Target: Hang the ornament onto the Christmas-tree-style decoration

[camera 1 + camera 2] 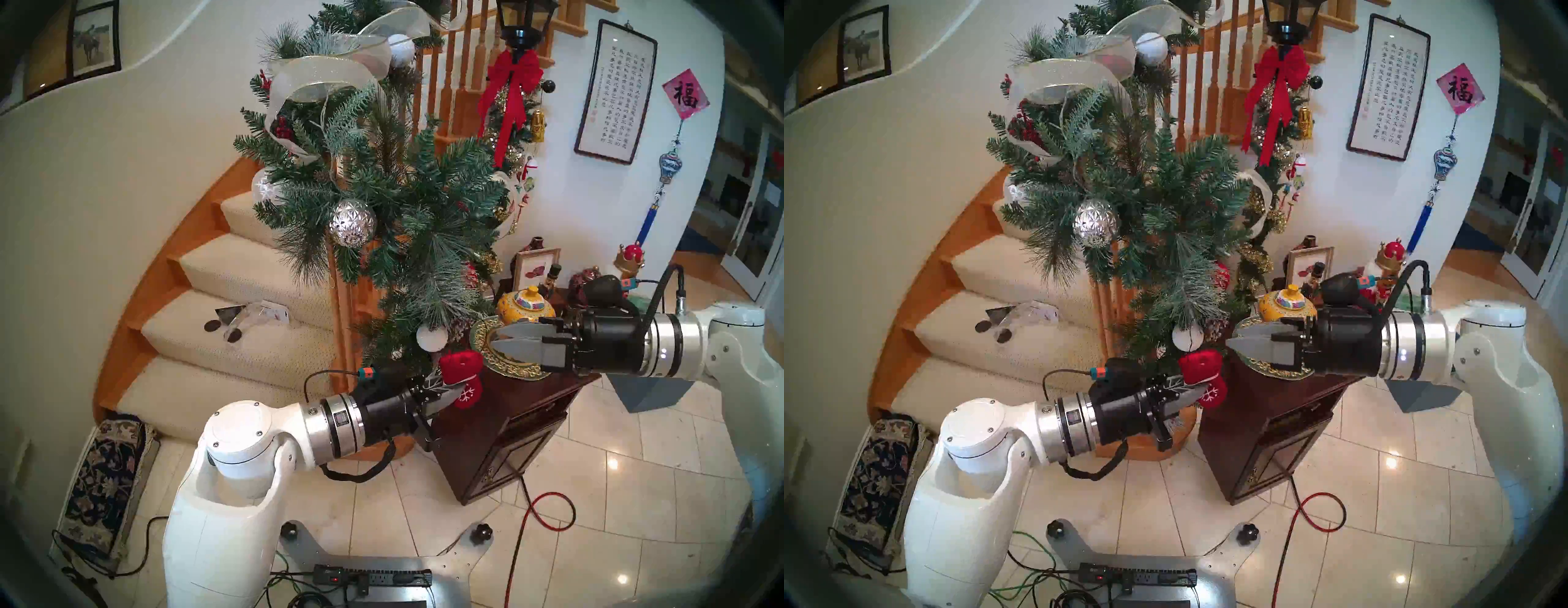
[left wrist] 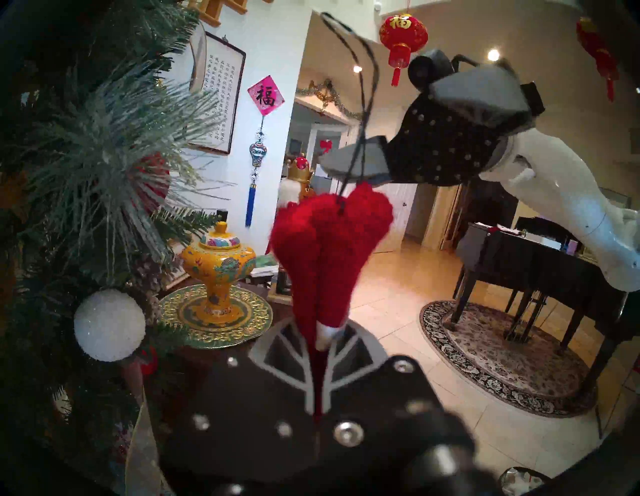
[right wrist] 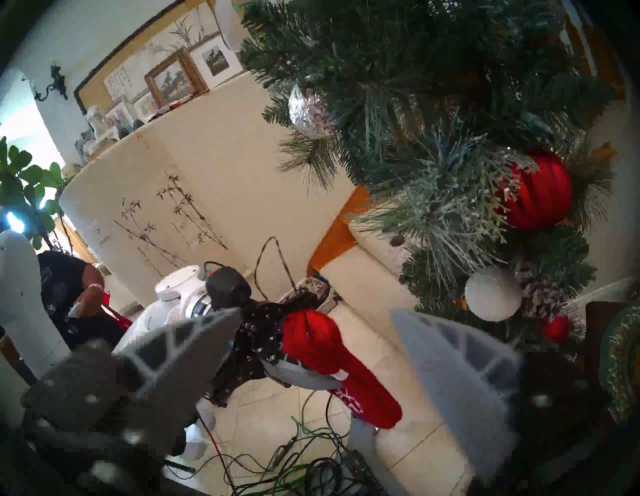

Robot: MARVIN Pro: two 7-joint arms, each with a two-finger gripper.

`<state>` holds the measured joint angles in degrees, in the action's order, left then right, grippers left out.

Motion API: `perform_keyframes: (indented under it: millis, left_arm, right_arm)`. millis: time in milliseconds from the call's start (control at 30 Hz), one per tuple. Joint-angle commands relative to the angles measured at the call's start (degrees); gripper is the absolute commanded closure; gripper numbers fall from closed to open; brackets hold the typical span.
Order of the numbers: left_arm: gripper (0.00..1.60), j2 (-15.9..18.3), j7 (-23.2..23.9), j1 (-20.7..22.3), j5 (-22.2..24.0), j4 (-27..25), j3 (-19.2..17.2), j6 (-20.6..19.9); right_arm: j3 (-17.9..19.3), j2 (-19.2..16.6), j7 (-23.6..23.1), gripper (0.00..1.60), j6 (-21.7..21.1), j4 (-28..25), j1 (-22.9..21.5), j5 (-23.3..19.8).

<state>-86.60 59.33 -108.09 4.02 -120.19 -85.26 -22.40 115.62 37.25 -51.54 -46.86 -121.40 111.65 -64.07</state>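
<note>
Left wrist view: left gripper point(image 2: 320, 350) is clamped on the mitten ornament point(image 2: 329, 249) low at its white cuff, so the string loop point(image 2: 349, 86) stands free just beside the garland point(image 2: 104, 145) for hooking; right gripper point(image 1: 507, 344), open and empty, hovers near.

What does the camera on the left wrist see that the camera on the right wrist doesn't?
Only the left wrist view shows the yellow jar on its gold plate, the red lantern and the piano. Only the right wrist view shows the silver ball. Both show the red mitten, its black loop, the white ball and the garland.
</note>
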Motion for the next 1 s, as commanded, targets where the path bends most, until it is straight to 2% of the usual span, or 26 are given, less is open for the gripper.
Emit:
perform_keyframes:
  millis: [0, 333, 400, 500, 567, 833, 967]
  left_arm:
    - [1.6, -0.2, 0.3, 0.37, 0.46, -0.62, -0.18, 0.52]
    - [1.6, 0.45, 1.35, 1.26, 1.18, -0.31, -3.08, 0.07]
    - [1.6, 0.56, 1.48, 1.12, 1.18, -0.59, -3.61, 0.1]
    - [1.6, 0.68, 1.65, 0.57, 1.33, -1.01, -4.43, 0.1]
    - [1.6, 0.82, 1.86, 0.19, 1.48, -1.23, -4.91, 0.16]
    - [1.6, 1.58, 2.97, -1.07, 2.82, -3.09, -8.13, -0.48]
    - [1.6, 1.9, 3.57, -1.89, 3.44, -3.83, -9.48, -0.53]
  right_arm:
    - [1.17, 0.07, -0.81, 0.0, 0.21, -0.46, 0.88, 0.35]
    - [6.22, 1.21, -2.1, 0.0, -0.52, 0.51, 5.37, 2.16]
    - [6.82, 1.93, -0.89, 0.0, -0.5, 0.79, 6.07, 3.24]
    - [7.16, 3.77, 3.3, 0.0, 0.54, 1.1, 6.4, 5.9]
    - [6.97, 4.81, 4.25, 0.0, 0.86, 1.68, 6.29, 6.08]
    - [9.34, 9.02, 10.0, 0.0, 5.95, -1.01, 8.36, 11.83]
    - [10.23, 11.26, 12.75, 0.0, 6.92, -2.23, 8.68, 13.03]
